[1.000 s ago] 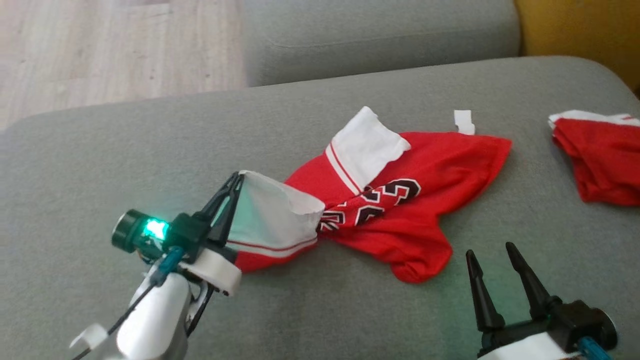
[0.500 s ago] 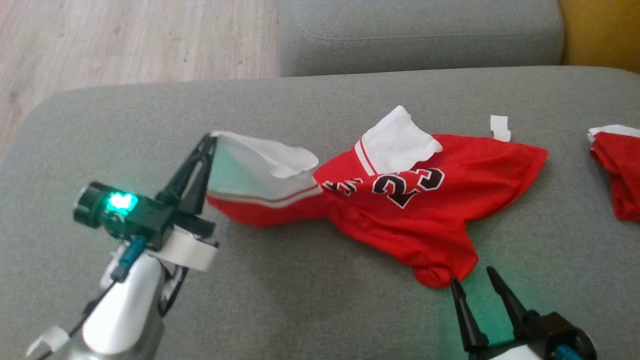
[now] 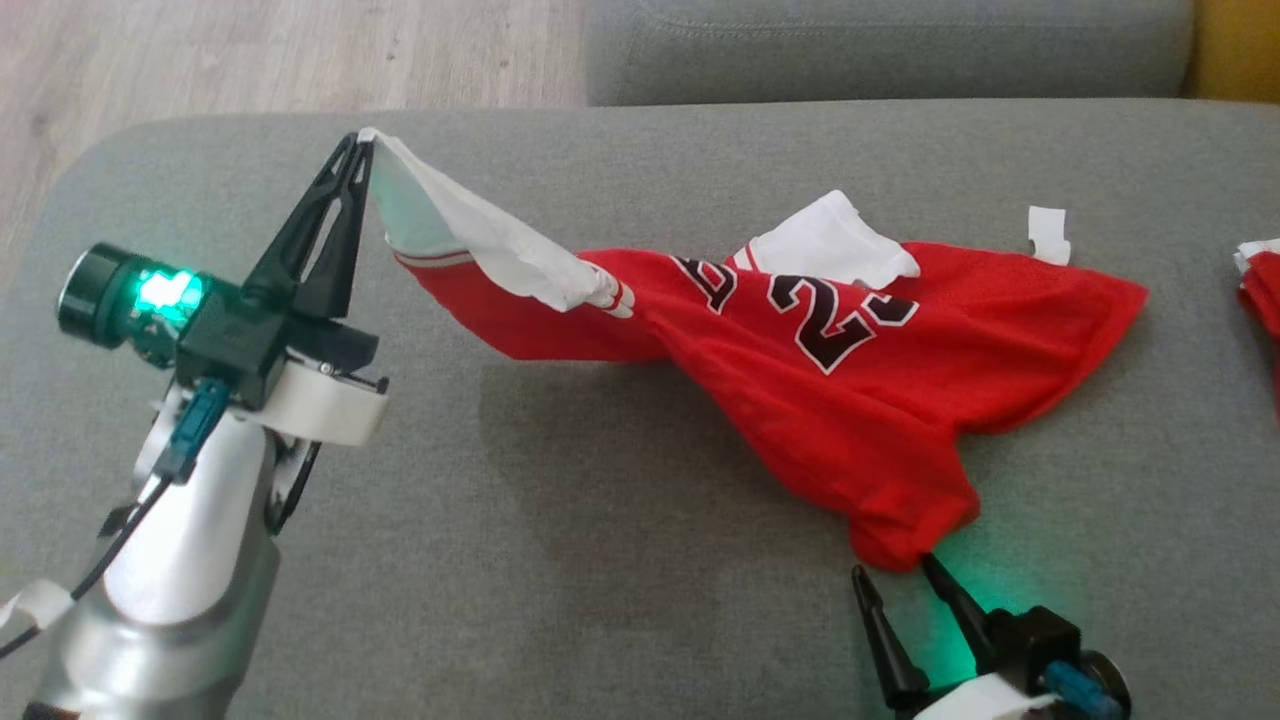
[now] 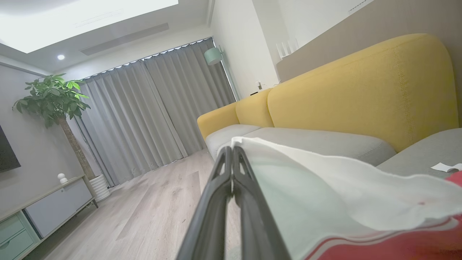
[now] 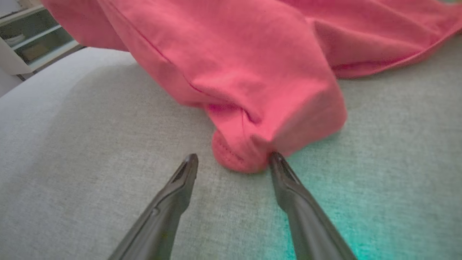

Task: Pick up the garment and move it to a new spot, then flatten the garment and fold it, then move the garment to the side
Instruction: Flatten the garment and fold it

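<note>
The left gripper (image 3: 362, 140) is clamped on the white sleeve edge of the jersey (image 3: 850, 350), its fingers pressed together and holding that end lifted off the grey cushion (image 3: 600, 580). From there the red cloth sags down to the right, and the rest lies crumpled on the cushion with black numbers facing up and a second white sleeve on top. The right gripper (image 3: 895, 585) sits low on the cushion with its fingers apart. The jersey's nearest red corner bulges just ahead of the gap, one tip seems to touch the cloth, and nothing is gripped. A white tag (image 3: 1048, 233) lies just behind the jersey, and another red garment (image 3: 1262, 290) lies well apart at the right edge
</note>
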